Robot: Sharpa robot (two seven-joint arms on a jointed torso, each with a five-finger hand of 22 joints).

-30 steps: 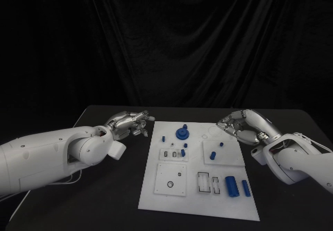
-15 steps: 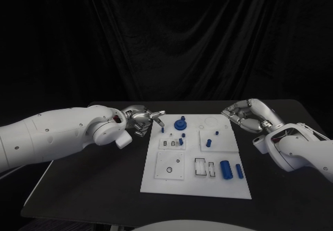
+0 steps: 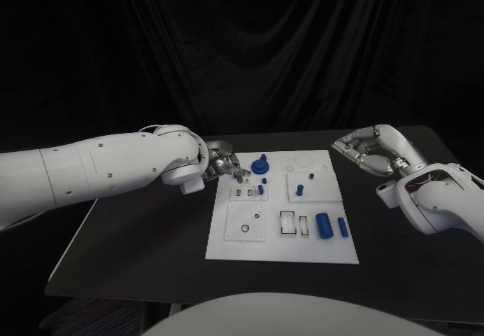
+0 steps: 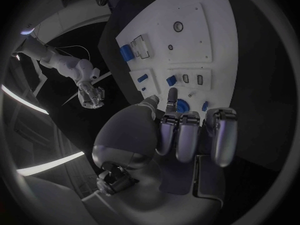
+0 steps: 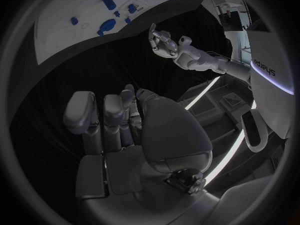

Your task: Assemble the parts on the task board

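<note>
table: black, matte | on it: white task board, flat, near the middle | board carries small blue parts and recessed slots | both sides of board: bare black top

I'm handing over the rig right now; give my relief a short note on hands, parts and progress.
Left hand: holds nothing, fingers apart, at the board's far left corner, beside the round blue part.
Right hand: curled, holds nothing, over the table right of the board.
Blue parts: several at the far end, two cylinders lying near right.
Done: cannot tell. Left: no part is held.
</note>
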